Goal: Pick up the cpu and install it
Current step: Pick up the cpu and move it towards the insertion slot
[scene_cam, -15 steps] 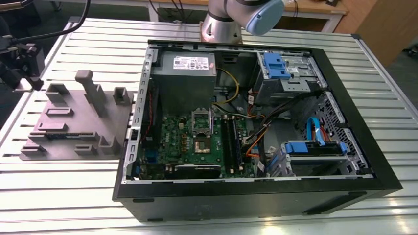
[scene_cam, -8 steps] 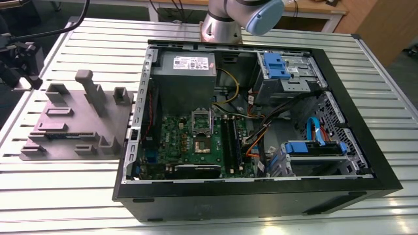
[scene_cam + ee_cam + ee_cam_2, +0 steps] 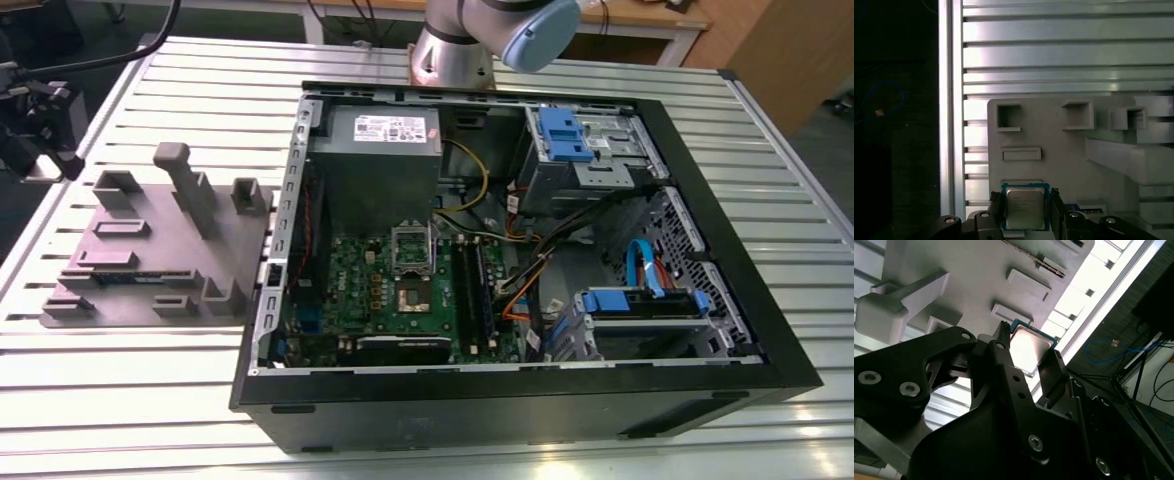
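1. Gripping the cpu (image 3: 1025, 209) by two opposite edges, the black jaws appear clenched on its thin sides in the first wrist view.
2. The cpu is held flat, shiny lid up, at a corner of the grey tray (image 3: 1054, 130), close to the edge of the slatted metal table (image 3: 1064, 50). It hangs in the air, clear of the tray.
3. In the exterior view, the open computer case (image 3: 747, 330) stands just beside the tray.
4. Judged by its look, the cpu is light, stiff and thin, with a smooth, slippery lid and a probably delicate underside.
5. The green board edges are the safe hold. A level, gentle squeeze suits it, since a tilt could let it slip.
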